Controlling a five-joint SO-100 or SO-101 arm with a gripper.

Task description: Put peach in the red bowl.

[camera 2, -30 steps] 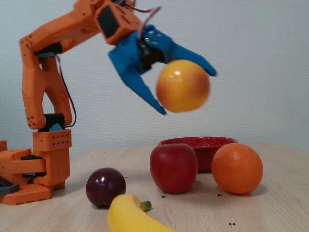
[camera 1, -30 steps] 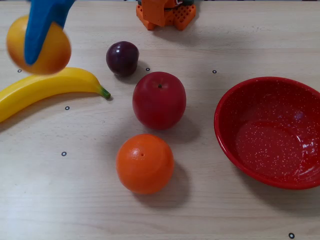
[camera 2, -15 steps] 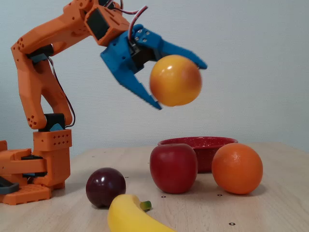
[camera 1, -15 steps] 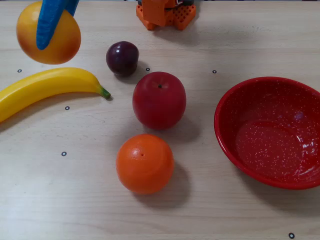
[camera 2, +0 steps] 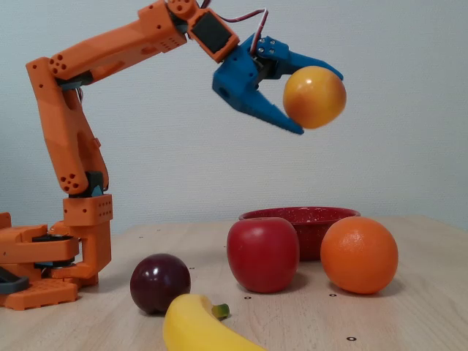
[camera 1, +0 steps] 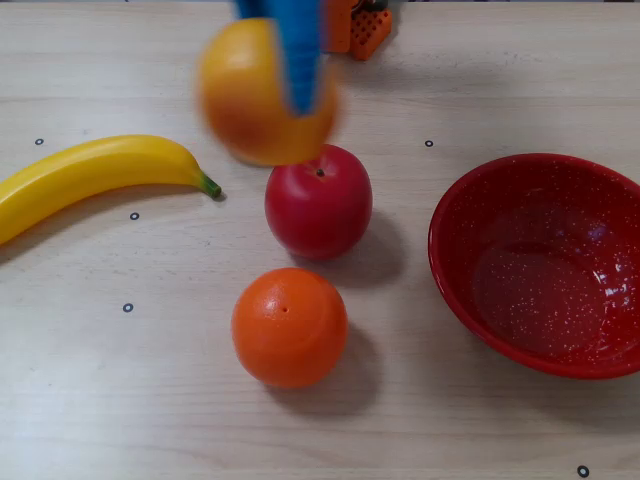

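Observation:
The peach [camera 1: 250, 95], golden yellow and blurred, hangs in the air with my blue gripper [camera 1: 290, 95] shut on it. In a fixed view from above it floats over the top edge of the red apple [camera 1: 318, 205]. From the side, the peach [camera 2: 314, 97] is held high by the gripper [camera 2: 319, 102], well above the apple [camera 2: 263, 254] and the rim of the red bowl [camera 2: 300, 215]. The speckled red bowl [camera 1: 545, 265] sits at the right with nothing in it.
An orange [camera 1: 290, 327] lies in front of the apple, and a banana [camera 1: 95, 180] lies at the left. A dark plum [camera 2: 160, 283] rests near the orange arm base [camera 2: 44, 263]; from above the peach hides it.
The gripper has carried the peach to the right, from above the banana's end to above the apple. The arm has stretched further out and the peach stayed high.

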